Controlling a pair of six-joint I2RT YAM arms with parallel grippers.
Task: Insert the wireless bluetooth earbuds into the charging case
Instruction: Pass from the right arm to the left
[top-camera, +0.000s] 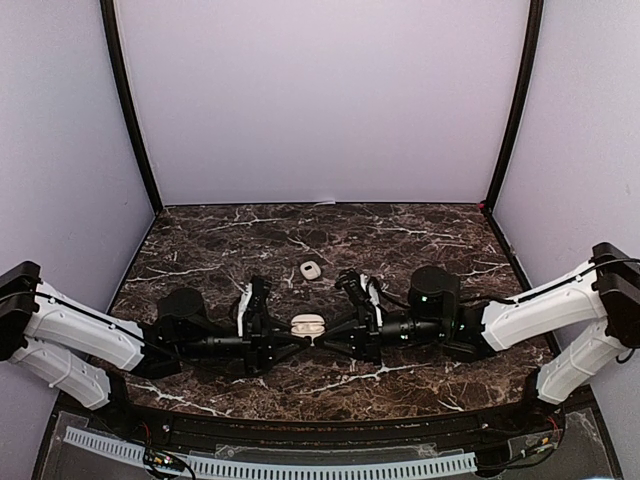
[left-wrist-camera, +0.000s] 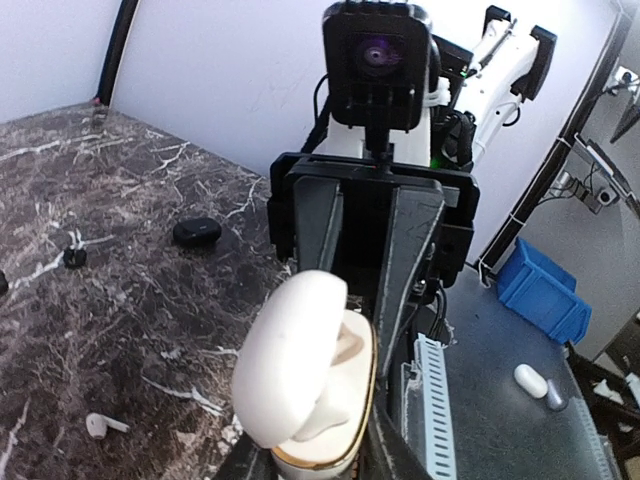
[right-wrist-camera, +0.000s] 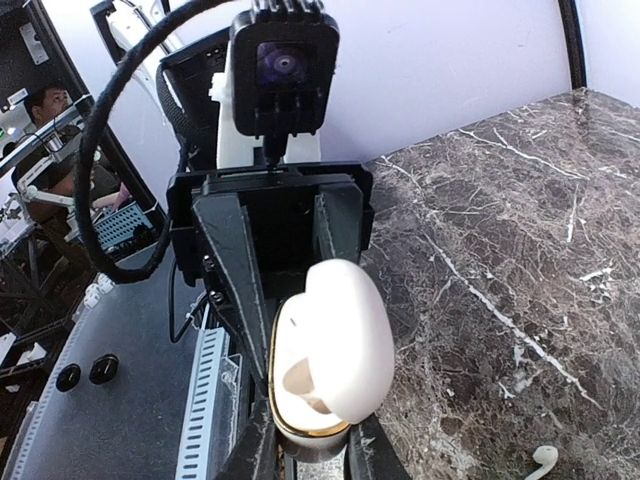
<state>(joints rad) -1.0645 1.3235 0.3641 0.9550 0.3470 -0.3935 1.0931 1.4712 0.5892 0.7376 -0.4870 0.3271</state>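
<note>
The open charging case (left-wrist-camera: 290, 370) is smooth white plastic with a gold-coloured rim; the table (top-camera: 400, 230) looks like polished dark veined marble.

A dark marble-patterned worktop (top-camera: 420, 235) is enclosed by pale lilac walls (top-camera: 320, 100), joined at the far corners by black posts (top-camera: 130, 110).

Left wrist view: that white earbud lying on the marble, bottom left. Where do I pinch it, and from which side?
Probably the rounded head, coming from straight above. The white earbud lies flat on the marble table with its thin stem pointing right in this view. The head is the bulkier part, so close the jaws across it, crosswise to the stem; the stem looks too slim to hold well.
</note>
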